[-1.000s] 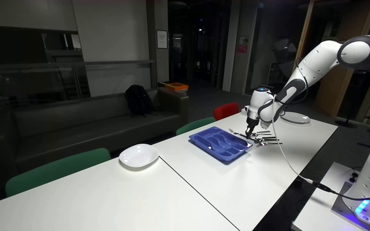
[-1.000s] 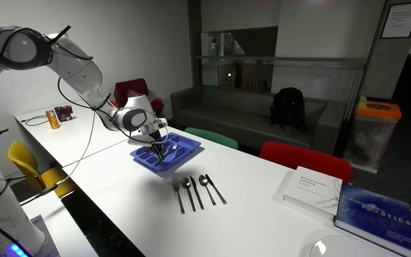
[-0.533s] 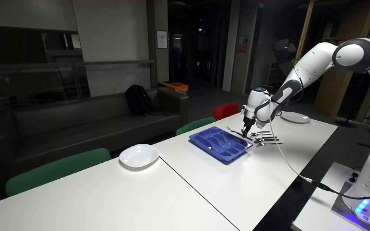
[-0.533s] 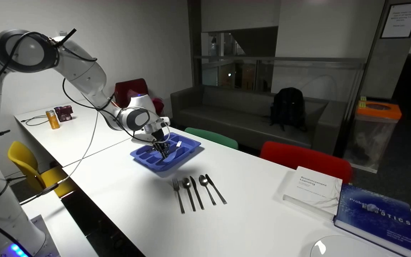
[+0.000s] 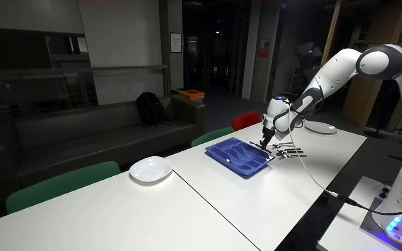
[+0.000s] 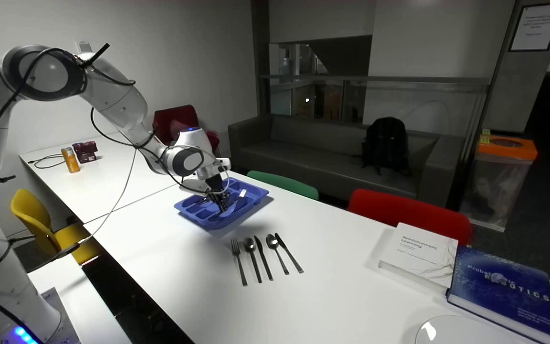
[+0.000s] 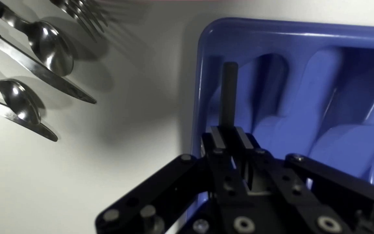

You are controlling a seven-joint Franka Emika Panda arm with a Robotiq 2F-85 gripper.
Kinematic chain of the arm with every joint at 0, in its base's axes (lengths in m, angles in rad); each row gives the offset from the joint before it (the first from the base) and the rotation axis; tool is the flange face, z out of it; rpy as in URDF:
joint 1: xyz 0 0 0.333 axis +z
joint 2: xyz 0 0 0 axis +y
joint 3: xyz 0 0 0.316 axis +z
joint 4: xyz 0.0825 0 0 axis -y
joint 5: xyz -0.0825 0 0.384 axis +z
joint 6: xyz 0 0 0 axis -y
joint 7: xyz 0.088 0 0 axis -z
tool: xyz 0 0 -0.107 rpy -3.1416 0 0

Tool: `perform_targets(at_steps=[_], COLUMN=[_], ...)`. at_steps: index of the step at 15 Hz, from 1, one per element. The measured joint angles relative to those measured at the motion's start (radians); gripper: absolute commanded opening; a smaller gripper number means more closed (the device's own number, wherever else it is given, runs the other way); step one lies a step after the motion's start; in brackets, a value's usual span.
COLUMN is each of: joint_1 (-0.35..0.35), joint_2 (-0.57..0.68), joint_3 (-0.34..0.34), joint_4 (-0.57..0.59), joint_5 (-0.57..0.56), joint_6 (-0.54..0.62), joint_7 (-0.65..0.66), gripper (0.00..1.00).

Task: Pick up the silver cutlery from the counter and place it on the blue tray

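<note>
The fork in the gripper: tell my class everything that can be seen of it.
The fork has a straight, dark handle and pale, metallic-looking tines. The gripper is shut on the handle, whose blunt end juts out beyond the grip. The fork looks roughly level and over the blue tray, tines pointing toward the sofa. Whether it touches the tray cannot be told.

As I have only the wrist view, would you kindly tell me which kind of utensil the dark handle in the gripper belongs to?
Observer: A fork; its tines show in an exterior view.
Operator: Thank you. My frame cuts off the loose utensils; how do they lie?
Observer: In an exterior view all five handle ends lie apart.
Operator: Lovely. Is any other tableware about?
Observer: Yes, an exterior view shows two pieces, a near plate and a far plate, with the blue tray between them.
</note>
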Motion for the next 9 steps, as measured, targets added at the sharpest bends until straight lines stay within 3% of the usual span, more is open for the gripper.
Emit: perform_targets(at_steps=[9], joint_1=[0.007], joint_2=[0.030], joint_3=[0.001], joint_4=[0.034], joint_5=[0.013], joint_6=[0.000], joint_7=[0.034], gripper=[0.03])
